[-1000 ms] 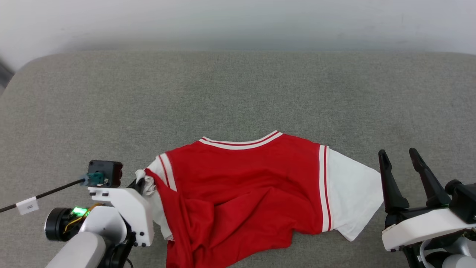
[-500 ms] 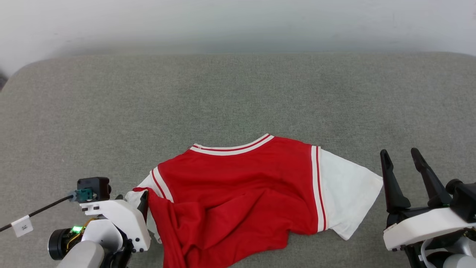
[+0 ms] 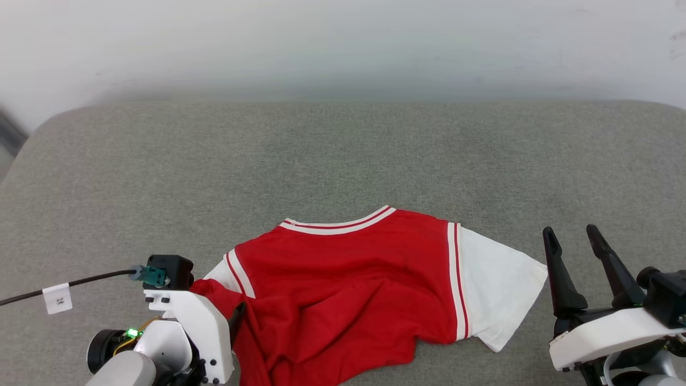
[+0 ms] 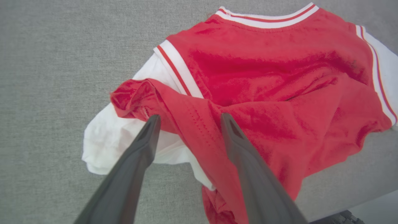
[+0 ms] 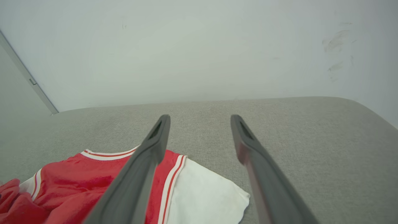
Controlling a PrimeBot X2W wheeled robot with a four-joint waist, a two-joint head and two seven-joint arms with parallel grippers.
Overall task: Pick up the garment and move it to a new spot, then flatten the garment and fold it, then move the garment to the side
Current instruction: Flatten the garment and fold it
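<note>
The garment [image 3: 348,279] is red with white sleeves and striped trim, and it lies on the grey cushion [image 3: 343,155] with its collar at the far side. Its left part is crumpled: a bunched red fold [image 4: 136,93] lies over the white left sleeve [image 4: 112,140]. My left gripper [image 4: 190,116] stands open over that fold, a finger on each side of the red cloth, gripping nothing. One of its dark fingers [image 3: 237,319] shows at the garment's left edge. My right gripper [image 3: 569,231] is open and empty, just right of the flat white right sleeve [image 3: 498,289].
The cushion reaches back to a white wall [image 3: 343,43], and its rounded corners show at the far left and far right. A black cable with a white tag [image 3: 56,297] runs off left from my left wrist. Bare cushion lies beyond the collar and on both sides.
My left gripper has opened and let go of the garment's left edge, which now rests bunched on the sleeve. The head view has shifted a little. The right gripper has not moved.
</note>
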